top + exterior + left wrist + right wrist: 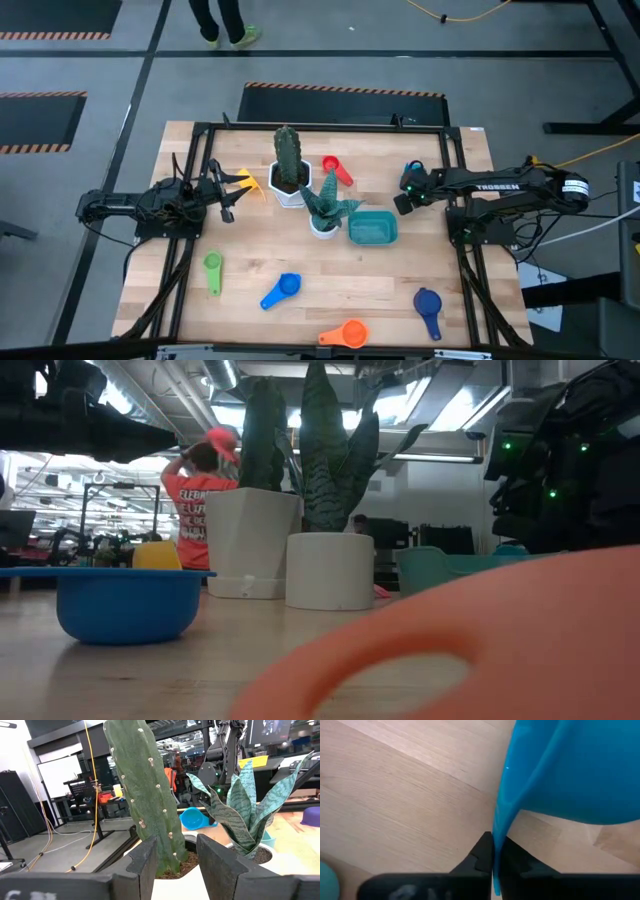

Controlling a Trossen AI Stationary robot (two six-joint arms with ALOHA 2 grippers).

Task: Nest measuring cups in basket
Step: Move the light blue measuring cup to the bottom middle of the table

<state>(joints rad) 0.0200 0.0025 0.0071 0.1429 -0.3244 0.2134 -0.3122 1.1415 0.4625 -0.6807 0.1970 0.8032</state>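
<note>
My right gripper [405,195] is over the table's right part, just right of the teal basket [372,228], and is shut on a light blue measuring cup [580,770]. My left gripper [177,865] is open at the left, facing the cactus [140,790], and holds nothing. A yellow cup [243,180] lies on the table beside it. The red [335,168], green [213,270], blue [283,290], orange [345,334] and dark blue [428,308] cups lie apart on the wood. The basket rests on its base next to the snake plant pot [323,225]. My right gripper pinches the light blue cup's flat handle [499,827] between its two fingers, with the handle edge-on in the wrist view. The fingers slant down from the table's right. The bowl stands out beyond the fingertips, and the cup still rests on the tabletop.
A white hexagonal cactus pot [288,188] and a white round snake plant pot stand mid-table, left of the basket. In the low view the orange cup [480,650] fills the foreground and the blue cup [125,600] sits to the left. A person stands in the room beyond.
</note>
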